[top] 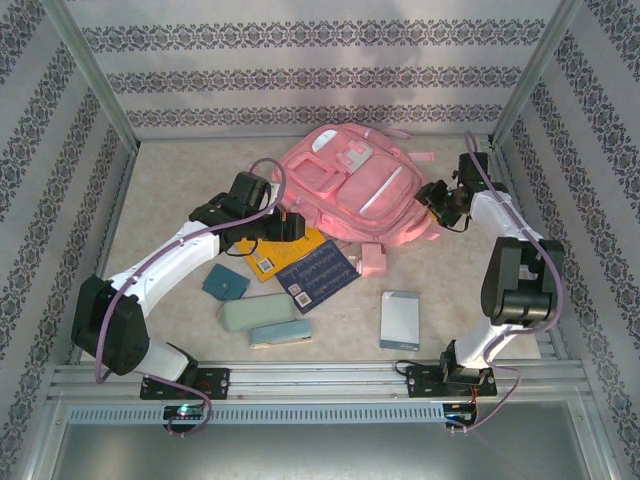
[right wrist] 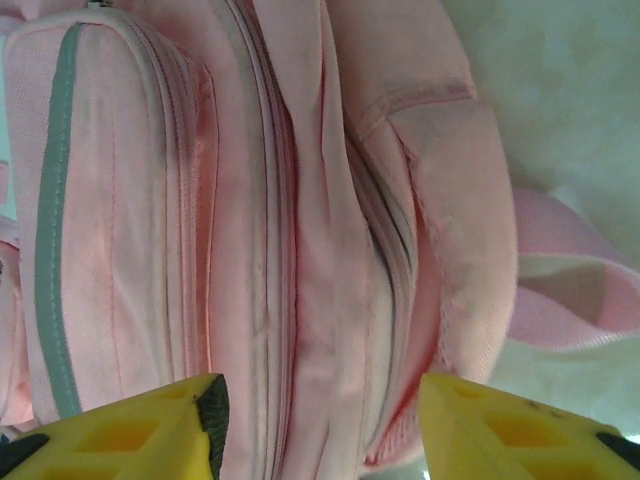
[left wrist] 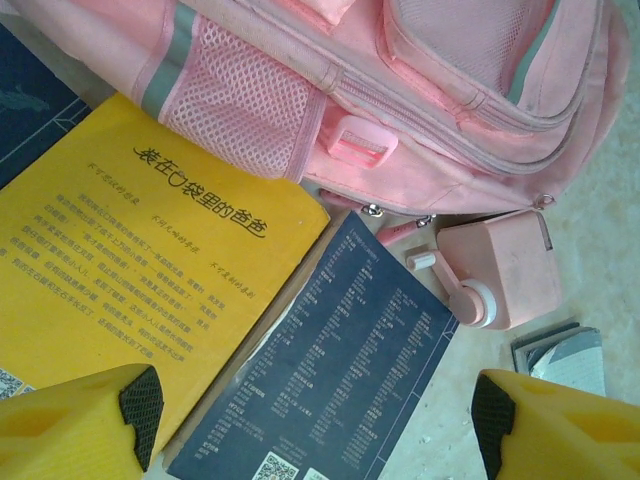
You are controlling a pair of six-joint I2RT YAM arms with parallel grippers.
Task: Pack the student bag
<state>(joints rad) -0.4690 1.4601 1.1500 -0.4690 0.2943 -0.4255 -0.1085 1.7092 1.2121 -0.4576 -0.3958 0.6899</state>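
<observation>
Lighting bright and diffuse, from overhead. Shadows soft and short, lying along the near edge of the large pink fabric backpack [top: 345, 185]. Pale speckled bench [top: 165, 170] washed out towards the far side. Overhead view hazy, low contrast. Wrist views out of focus in the near corners, sharper beyond.

The pale counter [top: 450, 290] carries the pink student bag [top: 350, 190], which reaches under the right tool [top: 432, 195]. Below the left tool [top: 290, 225] lie a yellow book [left wrist: 120, 270] and a dark blue booklet [left wrist: 330, 370], touching. A small pink box [left wrist: 500, 270] sits to that tool's right. Behind it, toward the arm bases, lie a teal pouch [top: 225, 282], a pale green pencil case [top: 257, 313], a teal-and-cream case [top: 280, 335] and a grey notebook [top: 400, 320].
</observation>
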